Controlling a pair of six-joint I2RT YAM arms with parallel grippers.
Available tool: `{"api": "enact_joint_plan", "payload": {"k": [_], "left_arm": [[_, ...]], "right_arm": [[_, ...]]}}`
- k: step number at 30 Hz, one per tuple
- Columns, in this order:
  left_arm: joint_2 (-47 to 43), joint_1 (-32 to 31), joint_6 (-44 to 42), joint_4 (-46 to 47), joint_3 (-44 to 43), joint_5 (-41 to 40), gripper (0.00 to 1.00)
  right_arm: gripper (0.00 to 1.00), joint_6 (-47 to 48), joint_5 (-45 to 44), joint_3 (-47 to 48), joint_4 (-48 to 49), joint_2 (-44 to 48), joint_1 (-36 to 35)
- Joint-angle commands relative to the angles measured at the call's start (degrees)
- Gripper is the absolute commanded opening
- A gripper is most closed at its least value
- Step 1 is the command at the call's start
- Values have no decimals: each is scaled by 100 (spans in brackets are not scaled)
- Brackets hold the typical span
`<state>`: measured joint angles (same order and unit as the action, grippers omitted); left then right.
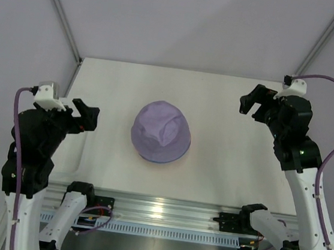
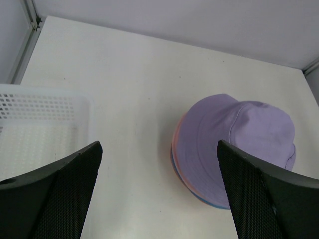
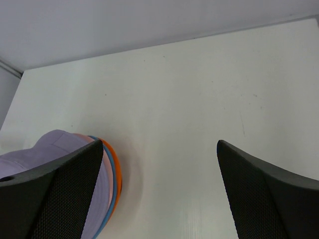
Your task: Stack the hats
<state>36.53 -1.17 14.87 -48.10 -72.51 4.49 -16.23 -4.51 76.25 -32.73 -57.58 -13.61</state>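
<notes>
Four stacked hats (image 1: 161,131), one white mesh basket (image 2: 42,107), and two end effectors (image 1: 89,117) (image 1: 251,102).

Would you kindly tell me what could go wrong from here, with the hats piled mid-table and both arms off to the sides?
1. The pile is soft and slightly offset: the orange hat pokes out beyond the lavender hat, so a nudge might skew it.
2. The left gripper, open, hangs near the white basket; a careless move may bump it.
3. The right gripper, open, faces the pile; a low inward sweep could drag it.
</notes>
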Motion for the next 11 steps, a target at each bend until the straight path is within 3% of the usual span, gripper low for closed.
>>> {"api": "enact_joint_plan", "payload": {"k": [1, 11], "left_arm": [[-216, -15, -125, 55, 334, -106, 99], [-234, -15, -116, -51, 404, -27, 99]], "right_arm": [[100, -55, -392, -286, -304, 98, -2], [100, -82, -261, -383, -454, 212, -2]]}}
